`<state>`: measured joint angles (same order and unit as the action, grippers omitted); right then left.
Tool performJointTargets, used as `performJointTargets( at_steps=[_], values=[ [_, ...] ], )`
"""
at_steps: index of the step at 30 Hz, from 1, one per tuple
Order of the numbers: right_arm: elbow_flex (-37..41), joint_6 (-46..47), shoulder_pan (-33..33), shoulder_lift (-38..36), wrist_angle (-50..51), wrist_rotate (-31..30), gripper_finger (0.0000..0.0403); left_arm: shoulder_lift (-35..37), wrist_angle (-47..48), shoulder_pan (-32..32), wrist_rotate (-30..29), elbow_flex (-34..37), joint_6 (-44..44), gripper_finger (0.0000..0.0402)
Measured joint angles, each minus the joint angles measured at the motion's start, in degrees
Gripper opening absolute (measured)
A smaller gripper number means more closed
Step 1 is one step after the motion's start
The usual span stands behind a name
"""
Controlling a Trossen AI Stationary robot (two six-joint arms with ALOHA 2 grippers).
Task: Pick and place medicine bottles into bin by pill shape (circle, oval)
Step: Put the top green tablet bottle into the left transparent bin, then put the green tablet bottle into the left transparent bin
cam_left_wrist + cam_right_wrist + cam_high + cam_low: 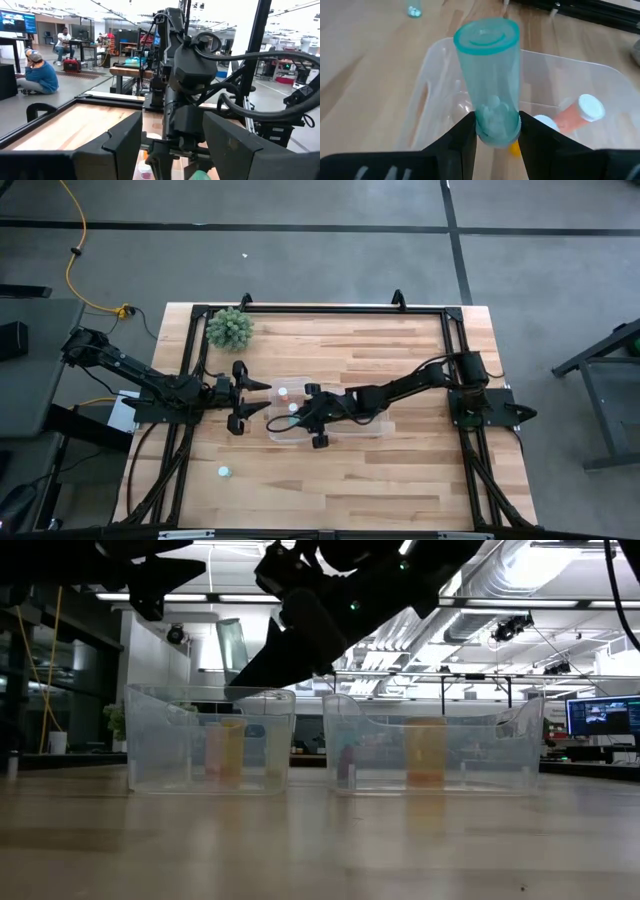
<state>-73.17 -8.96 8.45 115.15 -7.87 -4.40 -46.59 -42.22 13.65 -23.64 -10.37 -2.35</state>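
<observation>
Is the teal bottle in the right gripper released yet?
No. The right gripper is shut on the teal bottle, held above the clear bin.

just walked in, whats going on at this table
The right gripper is shut on a teal-capped clear medicine bottle, holding it over the left clear plastic tub, where an orange white-capped bottle already lies. The left gripper waits open beside the tubs. One more small bottle sits loose on the wooden table.
</observation>
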Motion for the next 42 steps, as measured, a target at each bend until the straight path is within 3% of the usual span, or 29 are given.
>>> performJointTargets(
  at_steps=[25, 37, 42],
  values=[
    [0.00, 2.59, -0.02, 0.01, 3.40, 0.57, 0.0114, 0.00, -0.02, -0.01, 0.04, 0.00, -0.50, 0.0200],
    [0.02, 0.68, 1.25, -0.17, -0.20, -1.57, 0.0211, 0.00, -0.02, -0.02, 0.04, 0.00, -0.50, 0.0200],
    [0.07, -0.83, 1.47, -4.41, 3.71, -1.57, 0.0227, 0.00, 0.24, 0.02, 0.07, 0.00, -0.51, 0.0200]
  ],
)
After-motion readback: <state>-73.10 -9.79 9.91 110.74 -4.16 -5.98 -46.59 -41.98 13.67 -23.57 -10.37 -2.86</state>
